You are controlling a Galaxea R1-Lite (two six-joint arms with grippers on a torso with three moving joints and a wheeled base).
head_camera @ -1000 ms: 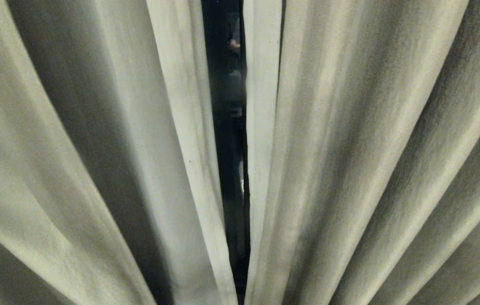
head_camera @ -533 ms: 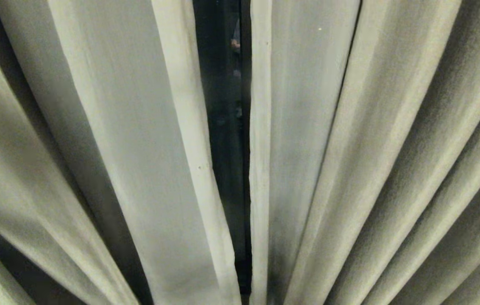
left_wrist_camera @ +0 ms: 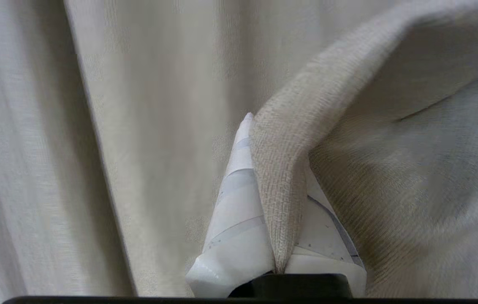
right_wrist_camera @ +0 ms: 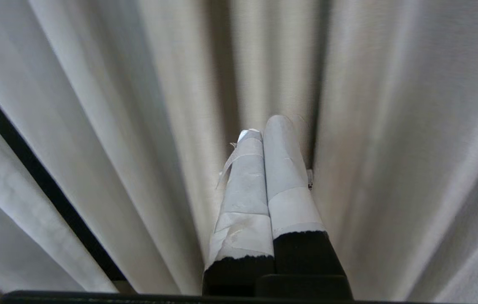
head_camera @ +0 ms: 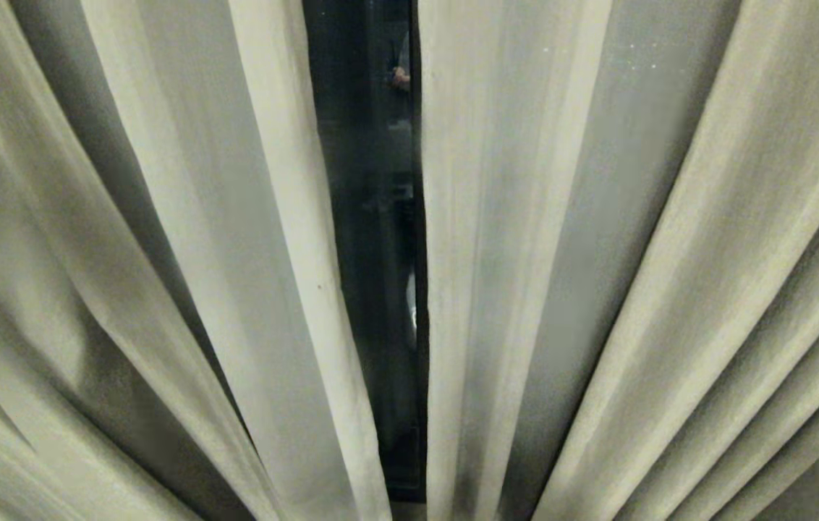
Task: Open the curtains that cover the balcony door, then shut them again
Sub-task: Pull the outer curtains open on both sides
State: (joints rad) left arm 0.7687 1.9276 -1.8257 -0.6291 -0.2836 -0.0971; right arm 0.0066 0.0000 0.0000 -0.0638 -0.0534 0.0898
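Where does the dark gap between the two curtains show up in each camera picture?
Head view: the dark gap runs top to bottom just left of centre.
Left wrist view: not in it; only curtain fabric and the left pincer.
Right wrist view: a thin dark diagonal strip.
Shared landmark: the pleated fabric.

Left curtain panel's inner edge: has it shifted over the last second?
Yes. The left curtain panel has drawn leftward from the balcony door, widening the gap.

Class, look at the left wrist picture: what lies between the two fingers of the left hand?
A fold of the curtains lies between the left hand's taped fingers, shown in the left wrist view.
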